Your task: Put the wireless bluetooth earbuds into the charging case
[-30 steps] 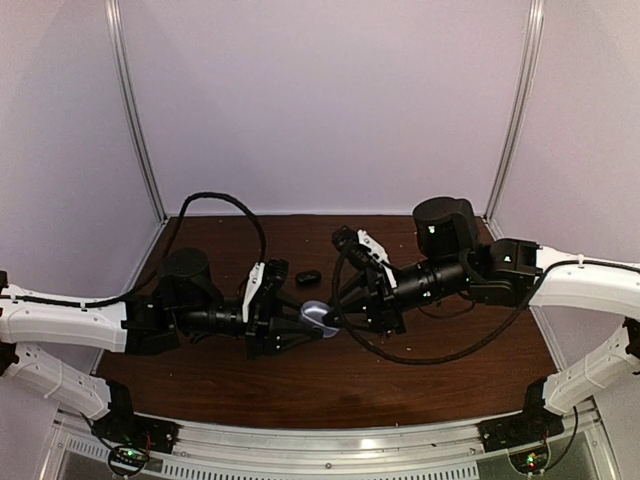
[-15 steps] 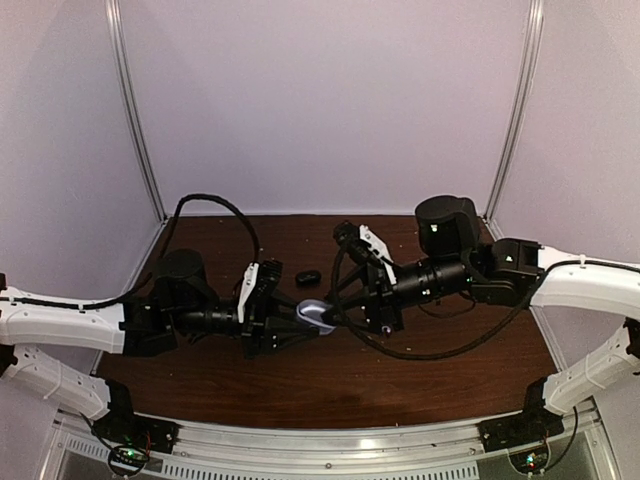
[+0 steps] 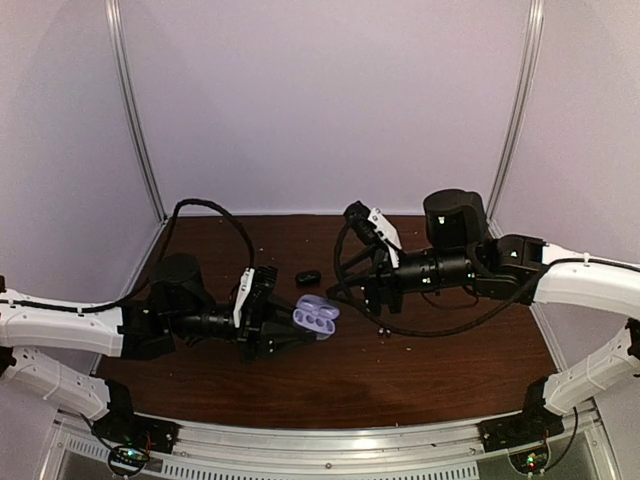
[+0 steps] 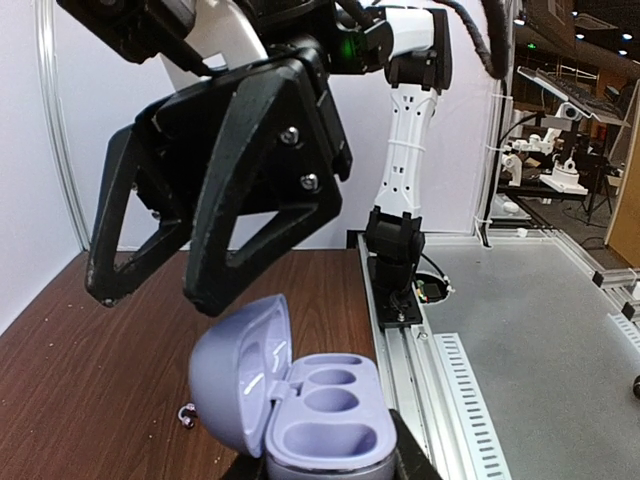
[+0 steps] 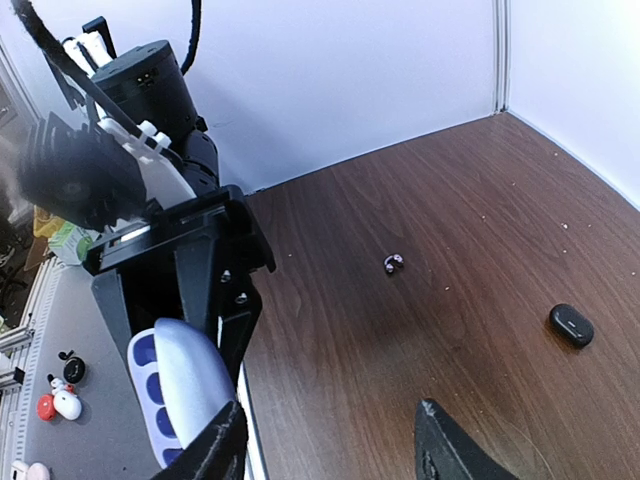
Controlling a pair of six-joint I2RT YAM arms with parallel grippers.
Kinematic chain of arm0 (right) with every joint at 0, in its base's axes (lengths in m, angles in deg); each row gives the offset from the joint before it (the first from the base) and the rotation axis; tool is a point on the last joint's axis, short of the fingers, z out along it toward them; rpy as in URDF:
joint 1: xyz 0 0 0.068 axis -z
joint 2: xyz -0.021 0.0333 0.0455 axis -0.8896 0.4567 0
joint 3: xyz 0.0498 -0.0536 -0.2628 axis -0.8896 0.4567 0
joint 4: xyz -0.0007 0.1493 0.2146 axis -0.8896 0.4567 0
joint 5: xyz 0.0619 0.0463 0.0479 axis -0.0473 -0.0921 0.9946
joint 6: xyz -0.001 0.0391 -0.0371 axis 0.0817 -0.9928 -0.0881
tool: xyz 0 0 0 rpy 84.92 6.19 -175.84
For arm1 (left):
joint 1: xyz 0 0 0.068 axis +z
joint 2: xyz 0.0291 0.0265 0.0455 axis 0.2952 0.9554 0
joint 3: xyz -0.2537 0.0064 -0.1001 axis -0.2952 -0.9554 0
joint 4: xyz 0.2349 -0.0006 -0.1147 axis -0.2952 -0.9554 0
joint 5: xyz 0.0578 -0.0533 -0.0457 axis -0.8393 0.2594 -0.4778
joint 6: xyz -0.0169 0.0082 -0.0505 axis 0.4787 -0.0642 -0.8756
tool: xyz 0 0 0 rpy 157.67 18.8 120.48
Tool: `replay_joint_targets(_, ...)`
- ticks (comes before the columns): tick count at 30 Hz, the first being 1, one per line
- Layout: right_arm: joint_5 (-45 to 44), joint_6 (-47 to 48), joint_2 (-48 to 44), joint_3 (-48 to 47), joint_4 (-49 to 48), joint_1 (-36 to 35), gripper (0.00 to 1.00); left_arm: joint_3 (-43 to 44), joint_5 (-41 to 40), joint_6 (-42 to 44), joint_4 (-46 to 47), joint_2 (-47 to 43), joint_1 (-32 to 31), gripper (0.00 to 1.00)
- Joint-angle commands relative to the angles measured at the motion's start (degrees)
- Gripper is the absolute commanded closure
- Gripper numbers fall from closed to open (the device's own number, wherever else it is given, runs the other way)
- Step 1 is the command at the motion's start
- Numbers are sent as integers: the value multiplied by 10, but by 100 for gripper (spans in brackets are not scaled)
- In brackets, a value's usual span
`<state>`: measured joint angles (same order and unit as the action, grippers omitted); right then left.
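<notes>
With your left gripper (image 3: 296,326) pinching the open charging case (image 4: 325,425), wells empty, bring the spread, empty right gripper (image 5: 330,430) down onto the loose earbud (image 5: 394,264) on the table (image 3: 450,370) just right of the case.

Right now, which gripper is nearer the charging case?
Left. The left gripper is clamped on the base of the open charging case. The right gripper hangs open a little above the case and to its right, touching nothing.

Your case (image 4: 322,440): open, lid up at 12 o'clock, wells empty. Tiny bud (image 4: 187,415) lies on table (image 4: 80,400), its 3 o'clock.
</notes>
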<state>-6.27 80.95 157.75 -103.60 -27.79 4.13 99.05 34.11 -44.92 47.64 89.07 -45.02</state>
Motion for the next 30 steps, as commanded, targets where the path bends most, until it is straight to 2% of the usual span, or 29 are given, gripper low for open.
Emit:
replay_joint_targets(1, -18, -10, -25, 7, -20, 7, 40, -2, -16, -14, 44, -6, -1, 92)
replay_joint_targets(6, -20, -44, -62, 48, -56, 45, 30, -18, -36, -34, 74, -1, 5, 94)
replay_joint_targets(12, -43, -107, -71, 103, -55, 136, 28, -40, -65, -47, 95, -12, 19, 94)
replay_joint_targets(16, -83, -127, -48, 127, -21, 170, 33, -55, -83, -54, 103, -20, 26, 94)
replay_joint_targets(22, -112, -98, 12, 155, 4, 185, 42, -67, -96, -57, 111, -25, 28, 94)
replay_joint_targets(27, -57, -87, 77, 196, -46, 247, 52, -68, -100, -56, 107, -21, 29, 94)
replay_joint_targets(30, -29, -84, 125, 197, -65, 263, 53, -69, -100, -56, 104, -25, 29, 94)
